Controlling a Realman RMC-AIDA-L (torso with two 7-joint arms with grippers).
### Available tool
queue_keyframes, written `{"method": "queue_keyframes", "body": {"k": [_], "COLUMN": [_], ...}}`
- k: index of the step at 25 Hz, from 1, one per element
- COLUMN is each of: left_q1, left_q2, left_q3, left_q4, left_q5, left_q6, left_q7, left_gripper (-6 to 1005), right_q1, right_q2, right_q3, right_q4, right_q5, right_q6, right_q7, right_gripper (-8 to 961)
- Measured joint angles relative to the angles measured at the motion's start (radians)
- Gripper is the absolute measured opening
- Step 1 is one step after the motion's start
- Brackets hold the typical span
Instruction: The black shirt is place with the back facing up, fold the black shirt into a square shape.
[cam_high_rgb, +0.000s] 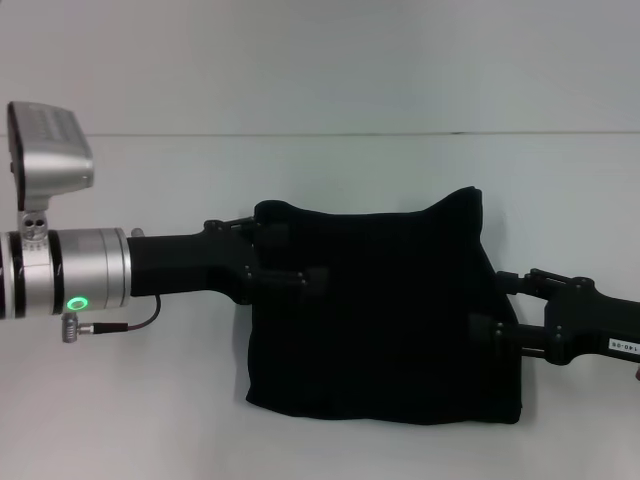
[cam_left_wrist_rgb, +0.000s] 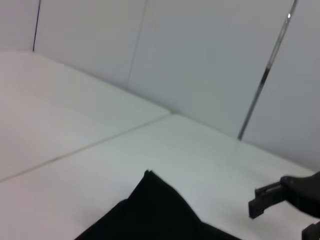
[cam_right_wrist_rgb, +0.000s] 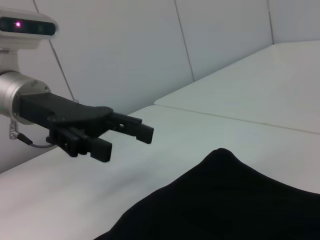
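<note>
The black shirt (cam_high_rgb: 380, 320) lies on the white table (cam_high_rgb: 150, 400) as a folded, roughly square bundle, with two small corners peaking at its far edge. No lettering shows on the shirt. My left gripper (cam_high_rgb: 295, 255) hovers over the shirt's upper left edge, open and empty. In the right wrist view the left gripper (cam_right_wrist_rgb: 127, 142) is seen above the table, beyond the shirt (cam_right_wrist_rgb: 225, 200), its fingers apart. My right gripper (cam_high_rgb: 490, 305) is at the shirt's right edge, open, with nothing visibly between its fingers. The left wrist view shows a shirt corner (cam_left_wrist_rgb: 150, 210) and the right gripper's fingers (cam_left_wrist_rgb: 262, 197).
A seam (cam_high_rgb: 300, 133) runs across the white table behind the shirt. White wall panels (cam_right_wrist_rgb: 125, 45) stand beyond the table. A thin cable (cam_high_rgb: 130, 325) hangs under the left wrist.
</note>
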Motion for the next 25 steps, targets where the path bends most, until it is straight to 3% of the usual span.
{"method": "queue_keyframes", "body": {"k": [9, 25], "left_q1": [0.008, 0.007], "left_q2": [0.013, 0.003], "left_q3": [0.047, 0.071], "left_q4": [-0.003, -0.008], "left_q5": [0.008, 0.016], "left_q6": [0.053, 0.007], "left_q7": [-0.007, -0.010], "left_gripper": [950, 950], "right_q1": [0.003, 0.008], "right_q2": [0.000, 0.001], "right_q3": [0.000, 0.001], "right_q4": [0.003, 0.016], "right_q5": [0.000, 0.002], "right_q6": [-0.003, 0.000], "right_q7": [0.021, 0.023], "right_gripper": [879, 879]}}
